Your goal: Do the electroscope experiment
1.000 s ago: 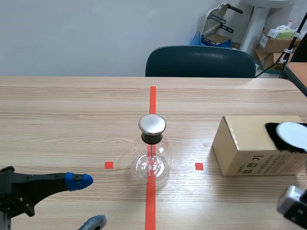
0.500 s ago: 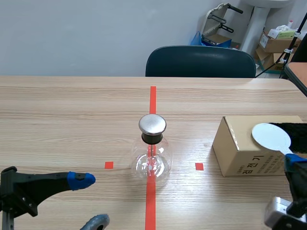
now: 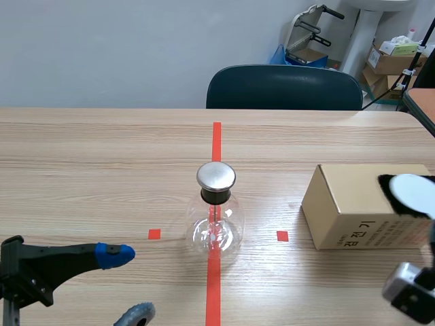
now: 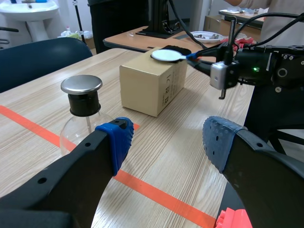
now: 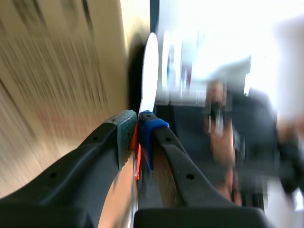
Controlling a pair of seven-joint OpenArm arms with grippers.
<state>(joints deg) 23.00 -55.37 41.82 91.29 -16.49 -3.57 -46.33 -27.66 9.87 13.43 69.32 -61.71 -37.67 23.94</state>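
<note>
The electroscope, a glass flask (image 3: 215,227) with a round metal cap (image 3: 216,176), stands on the red centre line. A cardboard box (image 3: 346,210) sits to its right with a black furry cloth (image 3: 389,187) on top. My right gripper (image 5: 137,127) is shut on the thin handle of a white disc paddle (image 3: 413,186), whose disc lies over the cloth. At the near left of the table, my left gripper (image 3: 124,285) is open and holds nothing. From the left wrist view the flask (image 4: 83,126) stands ahead of the fingers, with the box (image 4: 149,88) and the disc (image 4: 167,55) beyond.
A dark blue chair (image 3: 284,87) stands behind the table's far edge. Boxes and equipment (image 3: 391,58) fill the back right corner of the room. Small red tape squares (image 3: 282,236) flank the flask.
Half a second ago the white disc had slid left and nearer, over the box's front edge. It is now back to the right on the black cloth. The left arm barely moved.
</note>
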